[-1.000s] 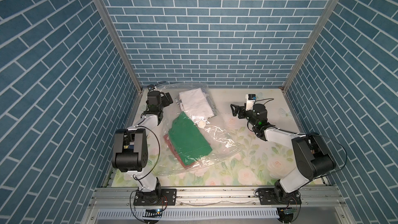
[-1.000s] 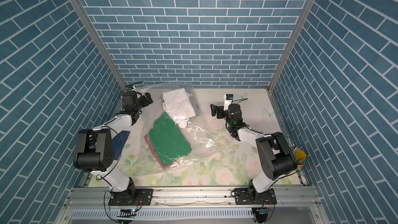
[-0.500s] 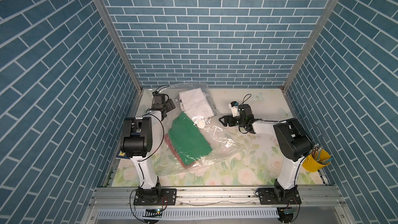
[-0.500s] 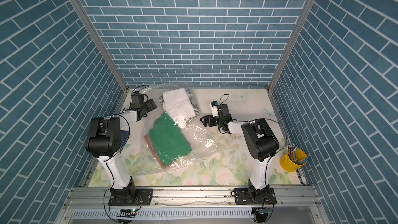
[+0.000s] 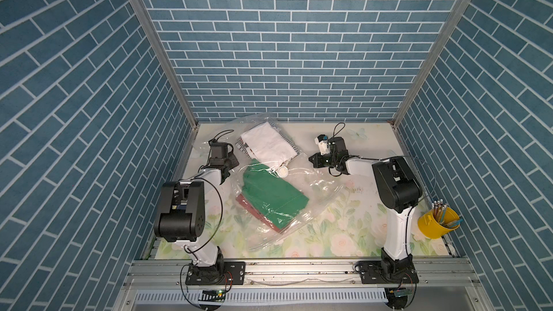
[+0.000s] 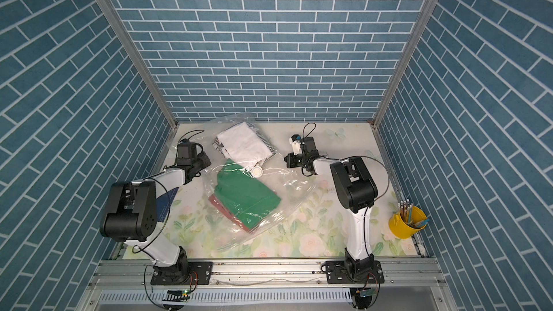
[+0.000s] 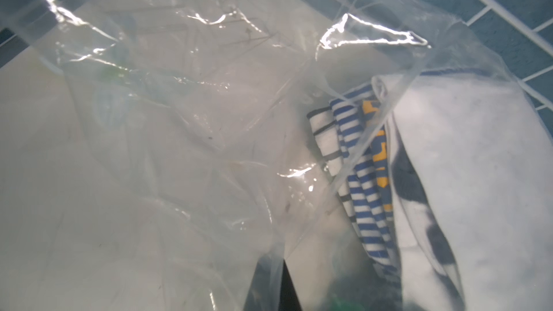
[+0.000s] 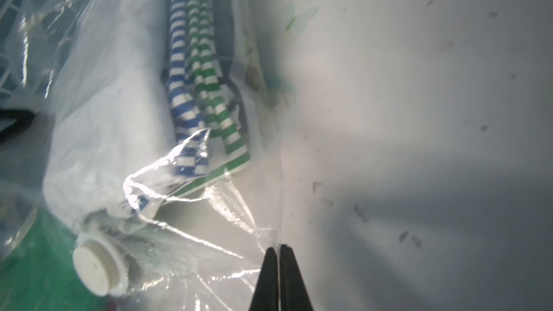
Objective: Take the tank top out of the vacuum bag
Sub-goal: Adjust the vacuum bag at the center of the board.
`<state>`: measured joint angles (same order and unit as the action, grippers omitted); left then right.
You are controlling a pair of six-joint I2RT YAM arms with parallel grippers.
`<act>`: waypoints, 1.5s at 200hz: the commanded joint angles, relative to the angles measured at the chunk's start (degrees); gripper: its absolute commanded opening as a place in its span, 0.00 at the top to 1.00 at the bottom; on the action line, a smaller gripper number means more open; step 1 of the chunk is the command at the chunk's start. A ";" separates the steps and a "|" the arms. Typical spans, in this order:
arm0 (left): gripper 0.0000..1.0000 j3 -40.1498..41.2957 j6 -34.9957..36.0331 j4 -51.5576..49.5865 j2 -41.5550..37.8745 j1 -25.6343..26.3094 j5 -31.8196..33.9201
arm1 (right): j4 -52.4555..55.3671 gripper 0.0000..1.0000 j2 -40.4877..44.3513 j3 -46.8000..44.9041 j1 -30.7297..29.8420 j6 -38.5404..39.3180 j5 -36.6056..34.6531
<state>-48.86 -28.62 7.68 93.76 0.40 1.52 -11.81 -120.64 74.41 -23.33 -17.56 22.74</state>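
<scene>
On the floral table [image 5: 344, 234] lies the vacuum bag [image 5: 321, 194], big, clear and crinkled, running from the back wall toward the front rail in both top views. The tank top is not out yet: all the clothes sit inside the plastic. A white folded piece [image 5: 269, 145] is at the far end, and a green piece [image 5: 269, 192] sits mid-bag over a red one [image 5: 247, 204]. Striped pieces [image 7: 365, 181] are tucked under the white. I can't tell which of these is the tank top.

The left gripper [image 5: 232, 161] is at the bag's left edge near the far end, jaws closed. In the left wrist view film drapes over the lens down to a dark sliver of the gripper, so it probably pinches a layer of the bag, but that view is poor. The right gripper [image 8: 278, 249] is at the opposite edge, jaws closed on a thin fold of bag film, plain in the right wrist view. The white valve [image 8: 95, 270] sits between the white and green pieces, untouched. A yellow pencil cup [image 5: 437, 222] stands well apart and is not relevant.

Step in hand, as I judge it: both sides of the bag are gripped, ready for opening it up. The next move calls for drawing the two pinched spots apart or up without the slick film slipping. Then one gripper has to let go and reach in for the garment.
</scene>
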 commanded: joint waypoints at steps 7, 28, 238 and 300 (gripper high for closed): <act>1.00 6.01 -1.90 -6.34 -5.86 0.91 1.43 | 3.25 1.00 -7.78 12.34 3.31 0.51 -7.66; 1.00 10.96 -6.39 -6.36 -10.39 2.32 -1.36 | 1.64 1.00 -12.98 19.86 4.44 -3.12 -8.88; 0.69 5.55 -6.28 -5.74 -6.29 9.33 -0.14 | -19.90 0.77 14.53 -28.86 9.53 -24.03 -5.10; 1.00 12.10 -10.32 -3.39 -10.71 10.38 -0.17 | -9.20 1.00 -0.51 -3.05 9.01 -16.74 -5.93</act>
<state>-39.75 -36.95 3.25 84.99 10.28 1.13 -24.64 -115.79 61.95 -14.02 -38.65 17.47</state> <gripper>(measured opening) 0.048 0.048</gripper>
